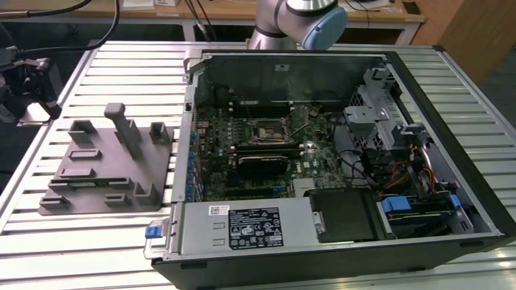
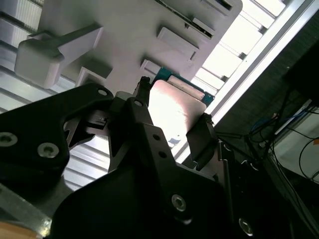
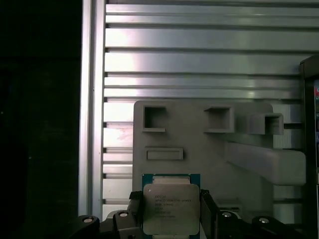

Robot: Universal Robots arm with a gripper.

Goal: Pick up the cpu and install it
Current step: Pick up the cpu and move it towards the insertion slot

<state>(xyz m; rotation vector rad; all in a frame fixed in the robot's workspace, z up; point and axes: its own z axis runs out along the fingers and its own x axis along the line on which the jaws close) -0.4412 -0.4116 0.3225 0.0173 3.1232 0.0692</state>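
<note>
Just one cpu in hand

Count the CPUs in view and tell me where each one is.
1. The cpu is held in the gripper, seen in both wrist views above the grey fixture tray. Another may be hidden in the motherboard socket; I cannot tell.

You are working in a robotics lab or electronics workshop. A grey industrial robot arm is standing at the far edge of a slotted aluminium table. An opened desktop computer case is lying on it, baring its motherboard, and a grey moulded fixture tray is sitting beside it at the exterior view's left. Wooden desks and trailing cables are showing beyond.
</note>
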